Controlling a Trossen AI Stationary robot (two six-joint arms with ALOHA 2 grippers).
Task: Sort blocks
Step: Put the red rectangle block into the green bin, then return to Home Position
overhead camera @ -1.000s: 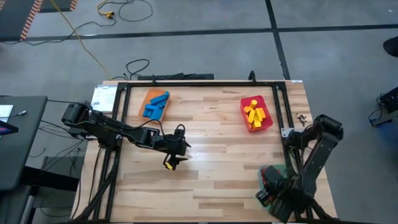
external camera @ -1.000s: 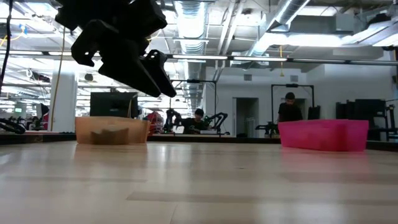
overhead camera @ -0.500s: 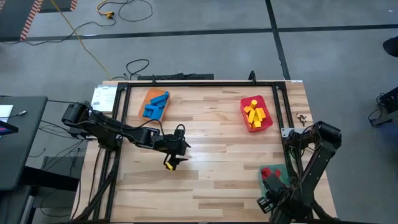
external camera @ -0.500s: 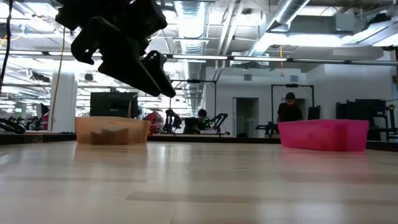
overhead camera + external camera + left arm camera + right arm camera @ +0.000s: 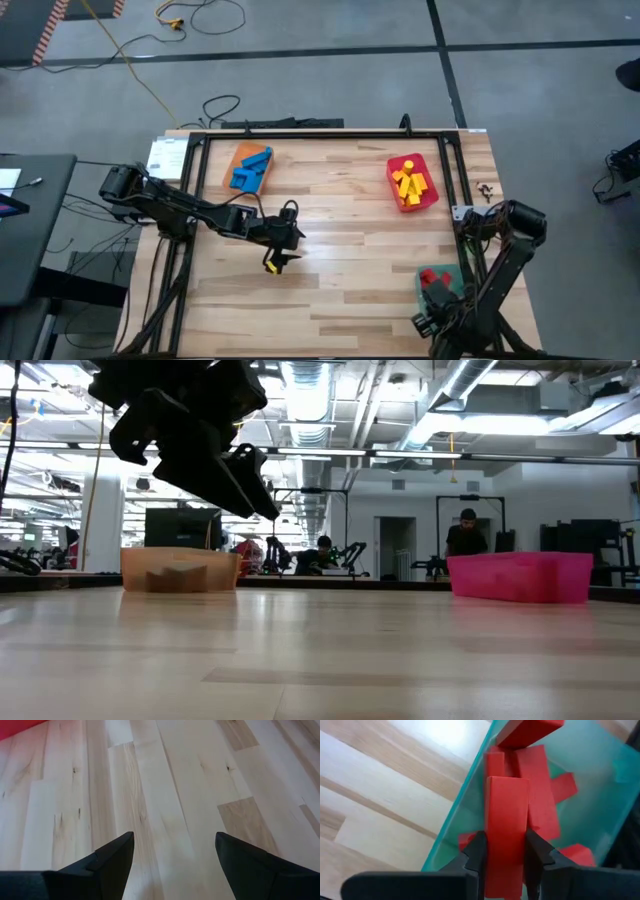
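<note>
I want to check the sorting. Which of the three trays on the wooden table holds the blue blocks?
The orange tray at the far left of the table holds the blue blocks. The red tray holds yellow blocks, and the green tray holds red ones.

The right arm hides most of the green tray (image 5: 434,276); distant people in the low view are blurred.

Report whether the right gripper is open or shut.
Shut on a red block: the right gripper has its fingers pressed against the block's two sides, above the green tray of red blocks.
</note>
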